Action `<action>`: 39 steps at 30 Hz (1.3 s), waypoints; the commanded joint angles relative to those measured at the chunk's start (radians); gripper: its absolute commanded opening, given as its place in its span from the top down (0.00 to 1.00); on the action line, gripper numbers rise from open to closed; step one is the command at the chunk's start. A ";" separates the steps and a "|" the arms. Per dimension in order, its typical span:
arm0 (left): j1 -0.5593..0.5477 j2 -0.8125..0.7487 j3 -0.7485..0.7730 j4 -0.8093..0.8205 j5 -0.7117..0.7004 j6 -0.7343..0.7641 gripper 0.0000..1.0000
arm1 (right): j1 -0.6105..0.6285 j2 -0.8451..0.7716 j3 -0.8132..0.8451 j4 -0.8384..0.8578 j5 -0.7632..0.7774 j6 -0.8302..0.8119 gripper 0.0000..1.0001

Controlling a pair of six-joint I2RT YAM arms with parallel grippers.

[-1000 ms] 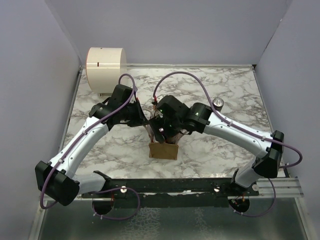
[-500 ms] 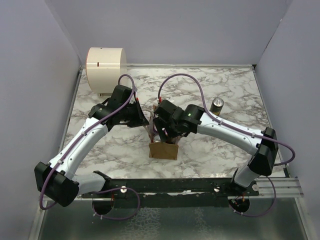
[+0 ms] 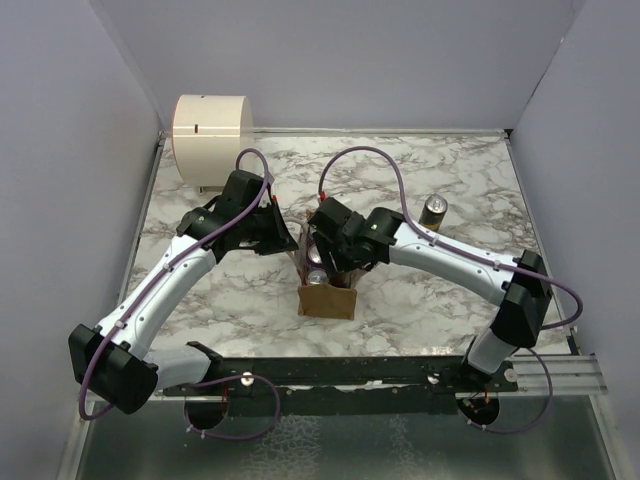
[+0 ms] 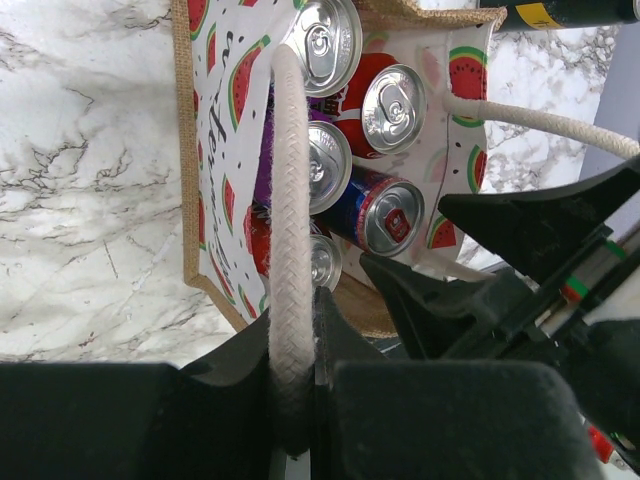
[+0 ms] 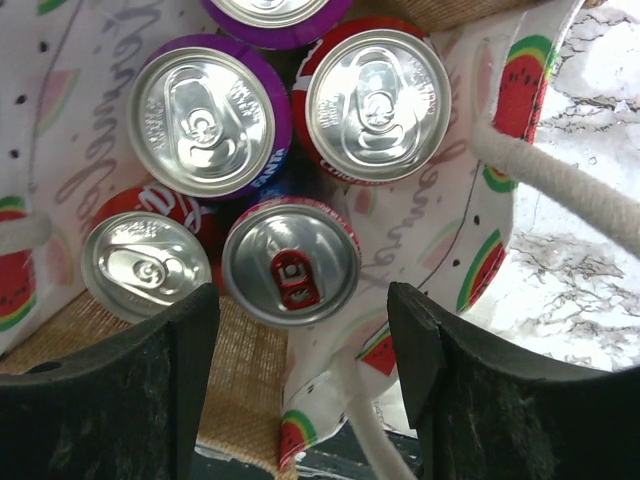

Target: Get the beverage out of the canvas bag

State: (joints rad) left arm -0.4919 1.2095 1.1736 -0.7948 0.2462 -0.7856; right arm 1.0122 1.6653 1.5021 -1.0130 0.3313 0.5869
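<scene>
Right wrist view looks down into the open canvas bag (image 5: 500, 120), where several beverage cans (image 5: 378, 100) sit close together with their tops showing; the right pincer (image 5: 302, 300) is spread wide above them and grips nothing, and the can with a red tab (image 5: 290, 262) shows between its two fingers. From the left wrist, the left pincer (image 4: 292, 400) is pinching a white handle (image 4: 288, 200) of the bag; the bag stands on the marble bench (image 3: 440, 290) between both arms, and one more can (image 3: 434, 208) stands apart on the right.
</scene>
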 commanded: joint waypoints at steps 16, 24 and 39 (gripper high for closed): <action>0.002 -0.013 0.018 0.000 -0.008 0.006 1.00 | -0.031 0.099 -0.082 0.146 -0.053 -0.066 0.34; 0.002 -0.008 0.018 0.003 -0.003 0.005 1.00 | -0.032 0.113 -0.086 0.163 -0.077 -0.073 0.39; 0.003 0.002 0.017 0.009 0.007 0.010 1.00 | -0.032 0.050 0.051 0.053 -0.061 -0.081 0.66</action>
State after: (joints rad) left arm -0.4919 1.2102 1.1736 -0.7948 0.2462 -0.7826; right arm 0.9806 1.7657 1.4559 -0.9279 0.2707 0.5102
